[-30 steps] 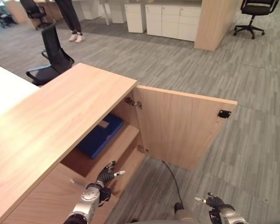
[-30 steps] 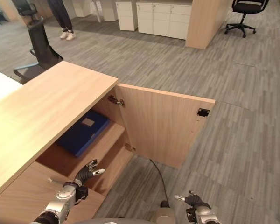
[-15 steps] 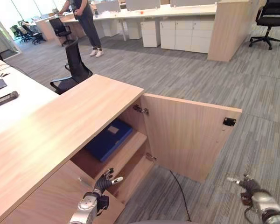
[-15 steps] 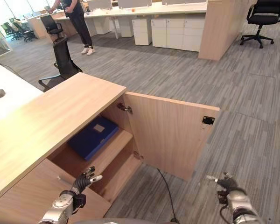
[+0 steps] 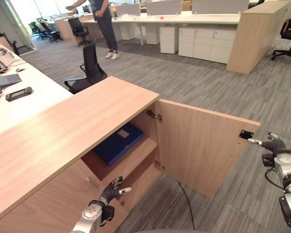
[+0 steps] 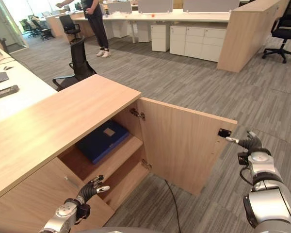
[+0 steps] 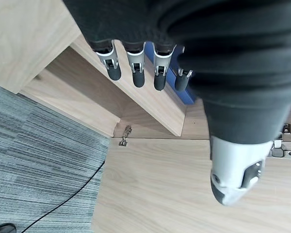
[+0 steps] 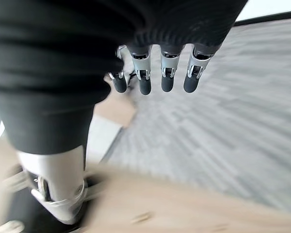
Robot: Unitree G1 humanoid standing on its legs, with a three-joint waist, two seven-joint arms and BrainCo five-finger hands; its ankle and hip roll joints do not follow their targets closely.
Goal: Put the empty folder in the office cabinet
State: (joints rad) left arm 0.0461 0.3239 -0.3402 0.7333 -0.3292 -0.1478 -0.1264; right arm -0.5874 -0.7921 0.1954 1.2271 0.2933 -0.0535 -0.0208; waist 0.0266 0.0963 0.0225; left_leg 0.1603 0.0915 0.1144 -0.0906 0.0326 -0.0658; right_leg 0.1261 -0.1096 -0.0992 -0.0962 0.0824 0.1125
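Two hands were in play, but the biggest thing before me was the long wooden cabinet (image 5: 82, 121), its light top running away toward the white desk (image 5: 19, 104) on the robot's left. Next in size was the cabinet door (image 5: 203, 145), swung wide open on its hinges, with a small dark catch near its free upper corner. Inside, on the upper shelf (image 5: 136, 158), lay the blue folder (image 5: 119, 143), flat, its pale label facing up. To my eye the folder was already where it belonged, so only the closing of the door remained.

Farther off a person (image 5: 106, 24) stood by the desks, and a black office chair (image 5: 89, 65) sat just behind the cabinet.

Smaller now: the right hand (image 6: 250, 143) hung just beside the door's free edge near the catch, its fingers (image 8: 167, 73) straight and released, grasping nothing. The left hand (image 5: 111, 189) hovered low in front of the lower shelf, fingers loose and spread, holding nothing either.

What worried me was the left hand. It sat close to the opening, and a door pushed shut from the right could trap it. A glancing push at the corner might also slip off.
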